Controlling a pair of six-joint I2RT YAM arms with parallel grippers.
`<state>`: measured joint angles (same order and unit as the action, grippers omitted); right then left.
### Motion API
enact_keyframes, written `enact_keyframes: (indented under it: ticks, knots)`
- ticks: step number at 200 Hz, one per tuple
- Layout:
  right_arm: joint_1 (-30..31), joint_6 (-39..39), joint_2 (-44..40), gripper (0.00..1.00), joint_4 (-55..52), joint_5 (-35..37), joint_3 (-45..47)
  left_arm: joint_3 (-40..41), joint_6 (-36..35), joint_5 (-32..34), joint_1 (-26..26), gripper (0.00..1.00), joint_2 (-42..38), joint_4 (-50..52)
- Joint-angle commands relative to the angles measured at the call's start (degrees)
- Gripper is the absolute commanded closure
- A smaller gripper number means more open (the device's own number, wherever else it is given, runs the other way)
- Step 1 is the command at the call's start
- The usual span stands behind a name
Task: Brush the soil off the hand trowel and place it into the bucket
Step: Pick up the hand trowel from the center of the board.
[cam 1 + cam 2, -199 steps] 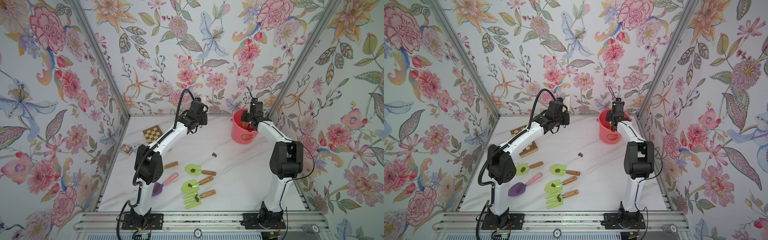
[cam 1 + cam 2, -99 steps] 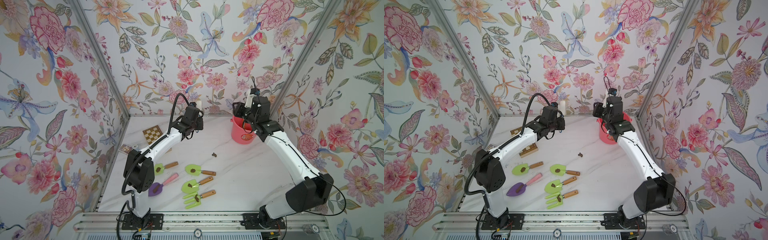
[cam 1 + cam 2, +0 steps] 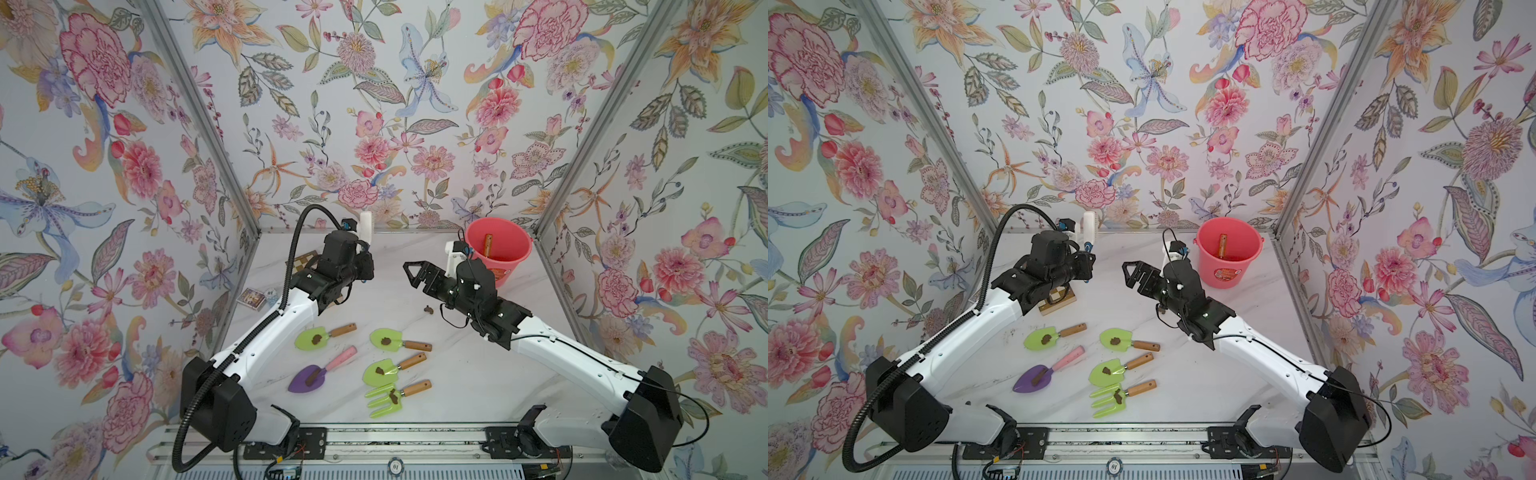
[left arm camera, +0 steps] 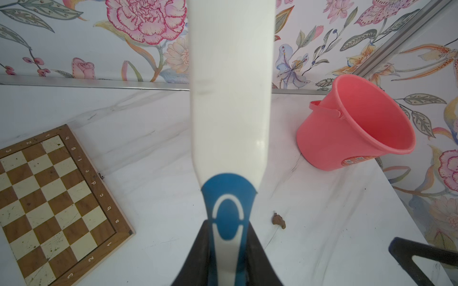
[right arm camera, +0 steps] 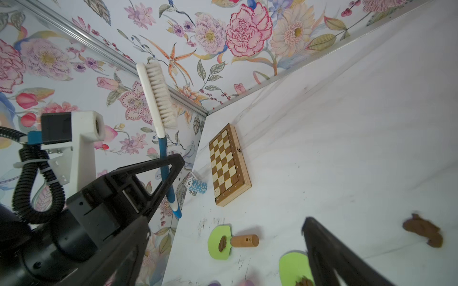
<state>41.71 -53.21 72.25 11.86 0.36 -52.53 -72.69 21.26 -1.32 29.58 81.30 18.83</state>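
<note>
- Trowels [image 3: 380, 372]: four lie on the table [image 3: 478, 374], nearer the base than either of your grippers, with a green fork [image 3: 384, 400] nearest of all. Each blade carries a brown clump of soil [image 3: 318, 339], so I judge none brushed yet. Their handles lean toward your right gripper's side, which should suit a pick from there.
- A loose lump [image 3: 428, 308] sits on bare table just below the right gripper.
- Your right gripper [image 3: 415, 274] is spread wide and empty, raised off the table and facing the left one. It looks free to fetch a trowel.
- Your left gripper [image 4: 229, 262] is clamped on the blue handle of the brush [image 5: 158, 99], head up and clear of the table. Held so, I judge, a blade can be brought to the bristles.
- The bucket [image 3: 517, 266] stands upright just behind the right gripper, in the far right corner. One wooden handle [image 3: 487, 246] rises inside, so one tool seems delivered.
- A chessboard [image 4: 57, 198] lies under and beyond the left gripper, and a card box [image 3: 253, 298] and chips [image 5: 197, 185] lie outward of it.
- The table is white marble-look with dark specks. Floral walls [image 3: 374, 104] close three sides.
</note>
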Motion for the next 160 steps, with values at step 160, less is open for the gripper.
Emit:
enact_keyframes:
  ticks: [160]
  knots:
    - [21.0,-53.4,-0.4,0.30,-47.8,36.3,-4.3,5.5,-5.4,-7.6,1.4,1.00,-6.0,1.9]
